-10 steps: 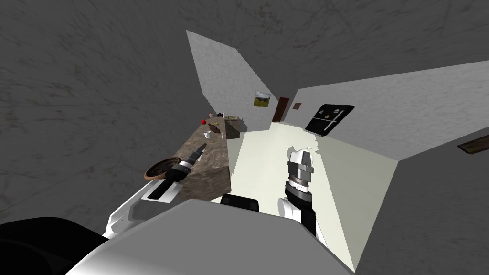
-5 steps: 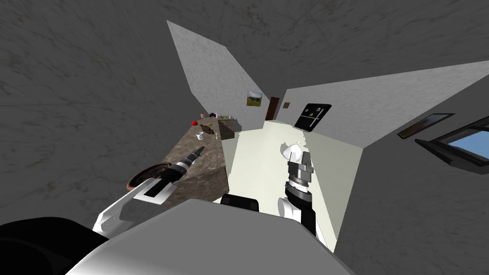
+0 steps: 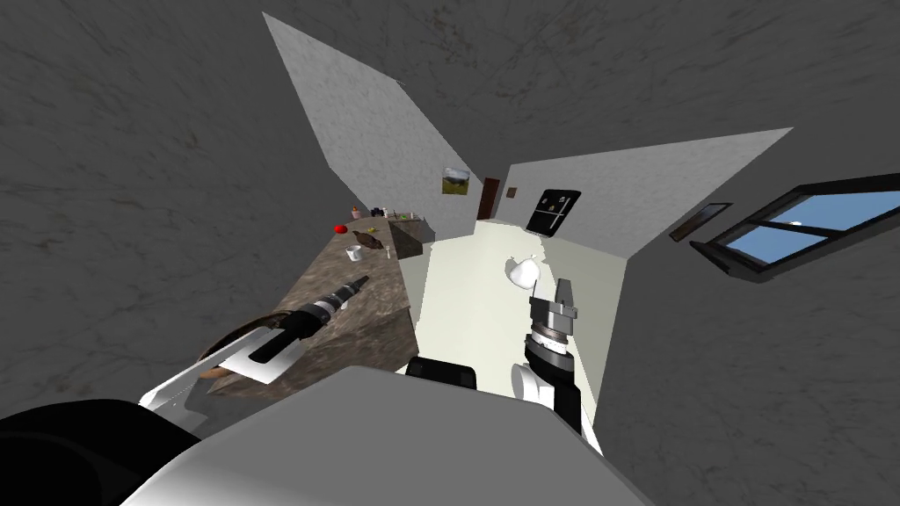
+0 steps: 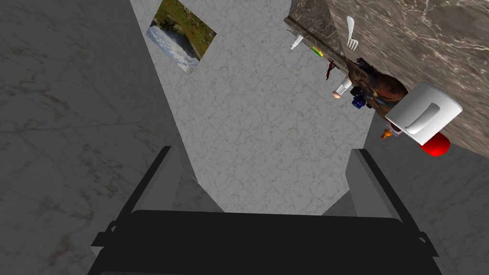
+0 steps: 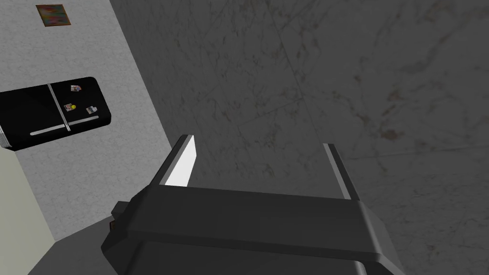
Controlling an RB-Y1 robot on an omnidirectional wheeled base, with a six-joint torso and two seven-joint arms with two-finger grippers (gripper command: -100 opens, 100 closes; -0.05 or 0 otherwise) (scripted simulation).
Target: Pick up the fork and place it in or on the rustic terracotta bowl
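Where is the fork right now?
The white fork lies on the brown stone counter on my left, far along it, near the white mug and a brown mottled lump.

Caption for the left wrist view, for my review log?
Open, empty left claw; ahead, a white fork lies on the counter beyond a white mug.

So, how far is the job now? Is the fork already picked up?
Done: nothing yet. The fork lies on the brown countertop, beyond the white mug. In hand: the left tool is open and empty above the countertop. Left: reach the fork, grip it, and bring it to the brown bowl at the counter's near end.
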